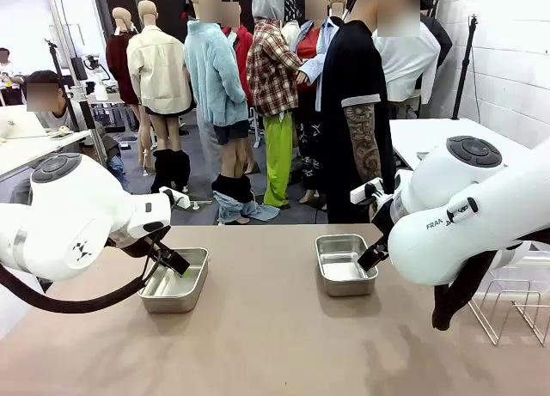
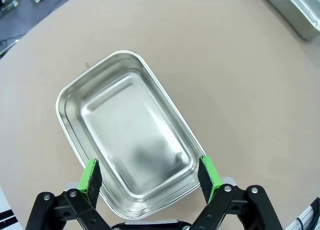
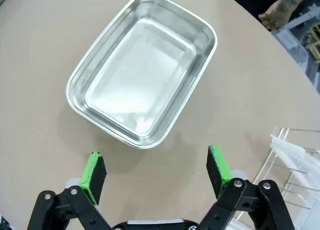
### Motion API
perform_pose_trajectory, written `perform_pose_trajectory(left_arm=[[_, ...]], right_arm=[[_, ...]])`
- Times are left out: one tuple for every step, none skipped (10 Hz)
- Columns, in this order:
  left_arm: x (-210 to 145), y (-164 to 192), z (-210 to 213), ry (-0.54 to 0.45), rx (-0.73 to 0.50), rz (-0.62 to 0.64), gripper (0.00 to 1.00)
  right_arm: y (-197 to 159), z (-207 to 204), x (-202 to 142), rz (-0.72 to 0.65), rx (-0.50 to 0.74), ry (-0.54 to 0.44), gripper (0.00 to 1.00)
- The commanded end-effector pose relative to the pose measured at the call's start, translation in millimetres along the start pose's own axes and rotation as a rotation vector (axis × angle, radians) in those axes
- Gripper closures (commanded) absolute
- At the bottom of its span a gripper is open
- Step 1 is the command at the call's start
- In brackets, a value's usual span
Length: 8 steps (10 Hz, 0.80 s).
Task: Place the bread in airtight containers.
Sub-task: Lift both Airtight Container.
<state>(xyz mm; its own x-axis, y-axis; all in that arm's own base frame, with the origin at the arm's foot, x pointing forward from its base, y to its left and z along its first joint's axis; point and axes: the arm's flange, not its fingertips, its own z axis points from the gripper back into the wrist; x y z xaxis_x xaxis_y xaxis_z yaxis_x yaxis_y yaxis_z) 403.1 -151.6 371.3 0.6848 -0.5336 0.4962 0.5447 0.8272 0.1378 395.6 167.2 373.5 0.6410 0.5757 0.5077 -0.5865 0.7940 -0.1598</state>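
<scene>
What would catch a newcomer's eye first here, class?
Two empty, lidless steel pans sit on the brown table: the left pan and the right pan. The open left gripper hangs over the left pan, the open right gripper near the right pan. A person stands at the far side.

Well apart on the table (image 1: 275, 344): left container (image 1: 174, 291), right container (image 1: 345, 265)
</scene>
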Motion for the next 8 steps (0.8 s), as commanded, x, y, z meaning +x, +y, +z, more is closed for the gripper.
perform_pose_trajectory(left_arm=[[0.0, 0.0, 0.1, 0.000, 0.000, 0.000, 0.00], [0.0, 0.0, 0.1, 0.000, 0.000, 0.000, 0.00], [0.0, 0.0, 0.1, 0.000, 0.000, 0.000, 0.00], [0.0, 0.0, 0.1, 0.000, 0.000, 0.000, 0.00], [0.0, 0.0, 0.1, 0.000, 0.000, 0.000, 0.00], [0.0, 0.0, 0.1, 0.000, 0.000, 0.000, 0.00], [0.0, 0.0, 0.1, 0.000, 0.000, 0.000, 0.00], [0.0, 0.0, 0.1, 0.000, 0.000, 0.000, 0.00]], right_arm=[[0.0, 0.0, 0.0, 0.000, 0.000, 0.000, 0.00], [0.0, 0.0, 0.0, 0.000, 0.000, 0.000, 0.00], [0.0, 0.0, 0.0, 0.000, 0.000, 0.000, 0.00], [0.0, 0.0, 0.0, 0.000, 0.000, 0.000, 0.00], [0.0, 0.0, 0.0, 0.000, 0.000, 0.000, 0.00], [0.0, 0.0, 0.0, 0.000, 0.000, 0.000, 0.00], [0.0, 0.0, 0.0, 0.000, 0.000, 0.000, 0.00], [0.0, 0.0, 0.0, 0.000, 0.000, 0.000, 0.00]])
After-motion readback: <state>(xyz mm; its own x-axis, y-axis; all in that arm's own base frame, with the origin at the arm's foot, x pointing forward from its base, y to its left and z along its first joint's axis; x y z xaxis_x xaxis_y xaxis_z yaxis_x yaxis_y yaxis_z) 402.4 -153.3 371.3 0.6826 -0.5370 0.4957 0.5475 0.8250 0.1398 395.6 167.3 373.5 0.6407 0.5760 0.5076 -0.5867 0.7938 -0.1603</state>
